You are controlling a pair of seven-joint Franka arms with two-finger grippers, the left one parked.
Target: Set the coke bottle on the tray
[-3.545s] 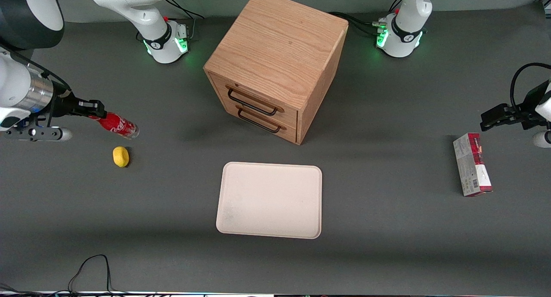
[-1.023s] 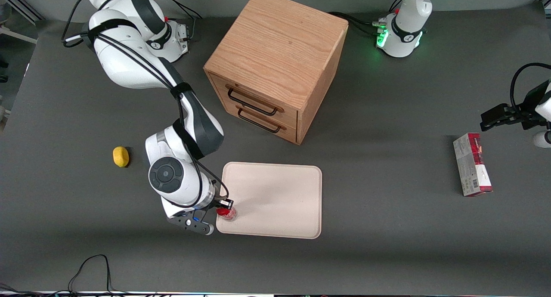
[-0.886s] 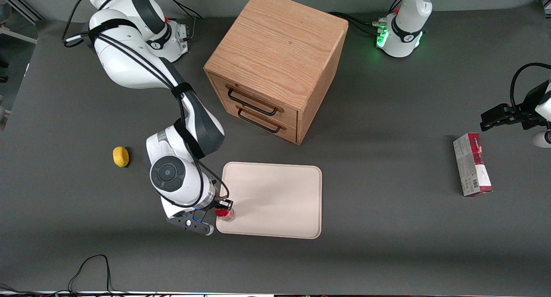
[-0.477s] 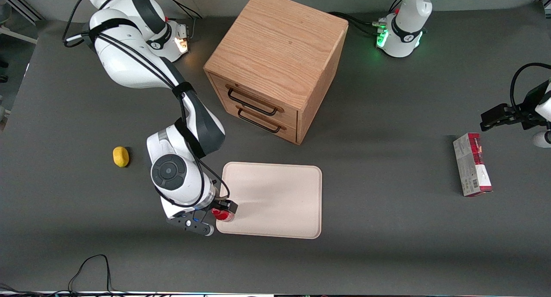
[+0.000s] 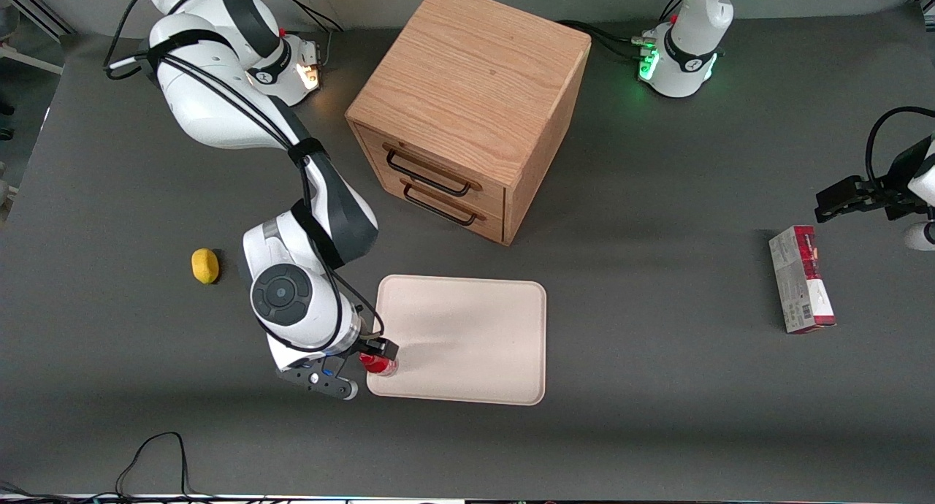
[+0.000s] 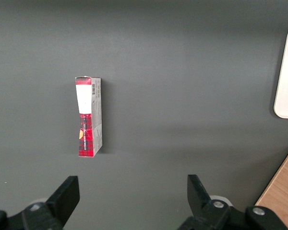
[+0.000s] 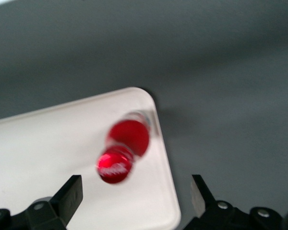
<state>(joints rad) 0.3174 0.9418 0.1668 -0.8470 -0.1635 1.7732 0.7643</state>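
The coke bottle (image 5: 380, 364) stands upright on the cream tray (image 5: 467, 336), in the tray corner nearest the front camera at the working arm's end. My right gripper (image 5: 374, 351) hangs just above it, open, with nothing held. In the right wrist view I look down on the bottle's red cap (image 7: 114, 166) and its body, with the gripper (image 7: 134, 199) spread wide to either side and not touching it. The tray's rounded corner (image 7: 153, 191) lies under the bottle.
A yellow lemon (image 5: 205, 265) lies on the table toward the working arm's end. A wooden two-drawer cabinet (image 5: 467, 102) stands farther from the camera than the tray. A red-and-grey carton box (image 5: 801, 288) lies toward the parked arm's end and also shows in the left wrist view (image 6: 88, 116).
The gripper carried the bottle from beside the lemon to the tray corner, stood it there and opened. In the last half second the arm has drawn slightly away from it.
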